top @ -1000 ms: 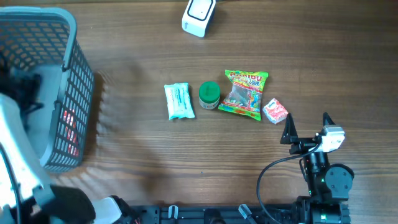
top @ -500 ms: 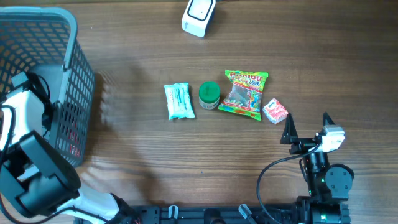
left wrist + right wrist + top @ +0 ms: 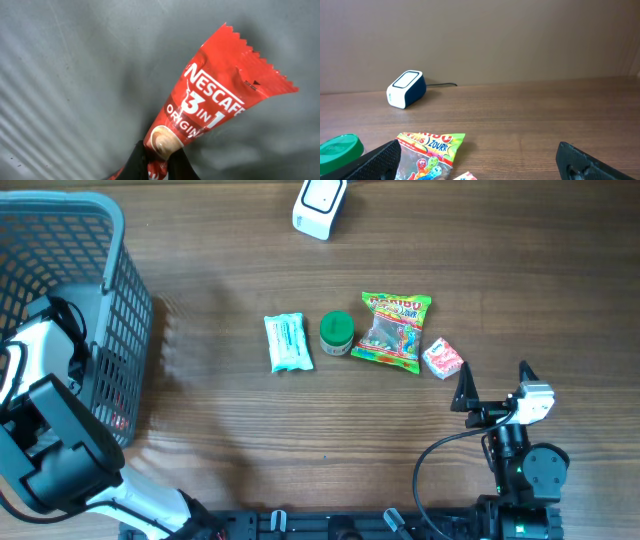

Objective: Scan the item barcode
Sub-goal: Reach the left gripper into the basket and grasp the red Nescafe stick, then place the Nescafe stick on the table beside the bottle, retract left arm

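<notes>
Pick in progress: left gripper (image 3: 159, 159) is inside the basket (image 3: 125, 330), jaws pinching the middle of a red coffee sachet (image 3: 215, 105). The grip is around the middle, so the rest of the pack sticks out free past the fingers. My read is that this leaves most of the surface unobstructed for a scan. The printed front faces the wrist camera and shows no barcode, so it's probably on the back. The grey behind it is blurred; can't tell if it's basket floor or wall.

Overhead shows only the left arm (image 3: 50, 430) coming over the basket from the front. The gripper and sachet are hidden by the arm and mesh. Some red shows through the basket's mesh wall, but I can't tell if it's this sachet or other stock.

The right gripper (image 3: 495, 380) is well apart from the basket, on the opposite side of the table (image 3: 230, 440) near the front edge. Its jaws are spread wide and hold nothing.

The scanner (image 3: 320, 205) is a white box, well apart from the basket at the far edge of the table.

A row of other items sits to the right of the basket, mid-table:
- tissue pack (image 3: 288, 342)
- green-lidded jar (image 3: 336, 330)
- gummy bag (image 3: 392, 330)
- small red-and-white packet (image 3: 442, 358)

Obstacles:
- The basket wall comes first; the sachet has to clear the rim before heading to the scanner.
- The row looks off the straight basket-to-scanner line, so it's likely no issue if carried high.
- A thin foil pack held around its middle may flop or twist.
</notes>
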Available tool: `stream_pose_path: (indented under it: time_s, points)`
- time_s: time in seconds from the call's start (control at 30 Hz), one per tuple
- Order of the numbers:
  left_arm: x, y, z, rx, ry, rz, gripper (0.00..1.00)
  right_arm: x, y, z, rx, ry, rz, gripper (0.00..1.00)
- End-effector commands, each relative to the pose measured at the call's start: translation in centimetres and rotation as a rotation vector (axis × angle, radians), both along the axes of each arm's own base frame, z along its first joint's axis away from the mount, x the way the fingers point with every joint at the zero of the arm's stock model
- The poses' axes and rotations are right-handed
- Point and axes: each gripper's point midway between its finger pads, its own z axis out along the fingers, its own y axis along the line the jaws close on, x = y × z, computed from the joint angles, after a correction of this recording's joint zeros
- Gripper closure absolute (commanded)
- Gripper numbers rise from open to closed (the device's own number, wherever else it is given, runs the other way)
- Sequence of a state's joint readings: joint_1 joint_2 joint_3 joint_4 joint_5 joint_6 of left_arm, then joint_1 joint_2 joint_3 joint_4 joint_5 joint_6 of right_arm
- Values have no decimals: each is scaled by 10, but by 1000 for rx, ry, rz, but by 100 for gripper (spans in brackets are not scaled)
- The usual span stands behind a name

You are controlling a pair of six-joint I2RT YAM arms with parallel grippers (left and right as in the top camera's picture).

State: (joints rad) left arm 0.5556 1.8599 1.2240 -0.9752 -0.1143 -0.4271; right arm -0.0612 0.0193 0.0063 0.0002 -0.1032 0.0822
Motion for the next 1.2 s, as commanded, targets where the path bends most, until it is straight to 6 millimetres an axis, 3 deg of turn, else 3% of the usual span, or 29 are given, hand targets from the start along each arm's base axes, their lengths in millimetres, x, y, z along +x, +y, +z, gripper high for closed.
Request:
stream_pose_path:
  time_s: [0.0, 0.03, 0.1, 0.23, 0.3, 0.33, 0.43, 0.5, 0.57, 0.67, 0.73, 0.77, 0.87, 0.93, 1.0, 1.1, 1.17]
  points:
    - [-5, 2, -7, -11, 53, 28, 96, 0, 0, 2, -2, -9, -4, 0]
    - [2, 7, 3, 0, 34, 29, 96, 0, 0, 2, -2, -9, -4, 0]
    - [26, 22, 44, 45, -38, 32, 96, 0, 0, 2, -2, -9, -4, 0]
    - [71, 50, 172, 191, -281, 37, 96, 0, 0, 2, -1, -9, -4, 0]
    - [81, 50, 245, 252, -444, 31, 96, 0, 0, 2, -2, -9, -4, 0]
    - [84, 45, 270, 257, -513, 22, 96, 0, 0, 2, -2, -9, -4, 0]
    - [88, 5, 345, 207, -765, -57, 96, 0, 0, 2, -1, -9, -4, 0]
    - [85, -21, 367, 177, -844, -113, 96, 0, 0, 2, -2, -9, -4, 0]
    - [90, -88, 388, 92, -926, -278, 96, 0, 0, 2, -2, -9, -4, 1]
    - [104, -158, 384, 14, -920, -497, 96, 0, 0, 2, -1, -9, -4, 0]
    - [115, -221, 365, -46, -870, -675, 96, 0, 0, 2, -2, -9, -4, 0]
    - [124, -259, 348, -55, -832, -768, 96, 0, 0, 2, -2, -9, -4, 0]
    - [140, -330, 319, -100, -810, -920, 96, 0, 0, 2, -2, -9, -4, 0]
    - [153, -400, 286, -163, -796, -1040, 96, 0, 0, 2, -2, -9, -4, 0]
    - [156, -444, 256, -214, -763, -1092, 96, 0, 0, 2, -2, -9, -4, 0]
    - [151, -482, 204, -235, -648, -1136, 96, 0, 0, 2, -2, -9, -4, 0]
    - [151, -470, 176, -162, -550, -1051, 96, 0, 0, 2, -2, -9, -4, 0]
